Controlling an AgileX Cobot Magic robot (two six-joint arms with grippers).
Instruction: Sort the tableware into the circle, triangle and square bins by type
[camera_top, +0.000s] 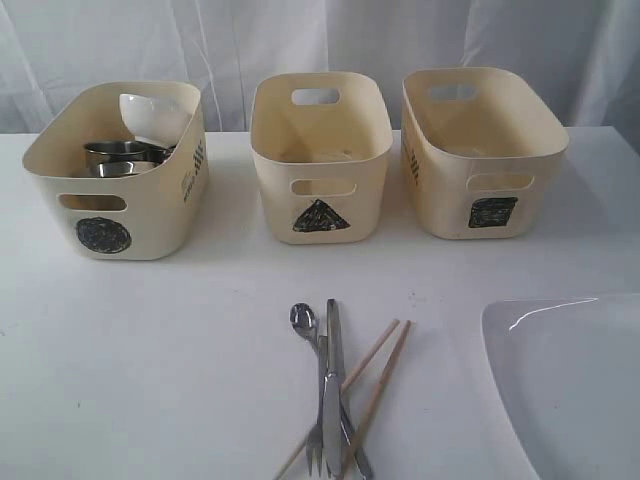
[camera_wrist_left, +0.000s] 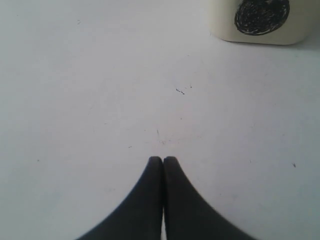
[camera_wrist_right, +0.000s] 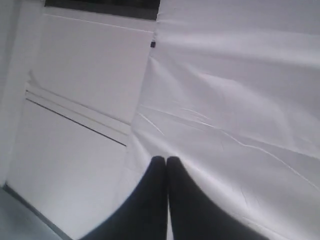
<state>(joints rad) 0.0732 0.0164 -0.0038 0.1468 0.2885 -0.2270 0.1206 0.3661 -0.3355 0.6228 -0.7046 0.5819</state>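
Three cream bins stand in a row at the back: the circle bin (camera_top: 60, 150), the triangle bin (camera_top: 320, 200) and the square bin (camera_top: 440, 190). Steel cups or bowls (camera_top: 120, 155) and a small white bowl (camera_top: 155, 115) lie inside the circle bin. A steel spoon (camera_top: 303, 320), knife (camera_top: 333, 390), fork (camera_top: 317, 440) and two wooden chopsticks (camera_top: 378, 385) lie crossed at the front middle. The large white square plate (camera_top: 570, 380) sits at the front right. My left gripper (camera_wrist_left: 163, 159) is shut over bare table near the circle bin (camera_wrist_left: 260, 20). My right gripper (camera_wrist_right: 165, 159) is shut, facing white cloth.
A white curtain (camera_top: 320, 40) hangs behind the bins. The white table (camera_top: 150, 350) runs wide on the left front. Neither arm shows in the exterior view.
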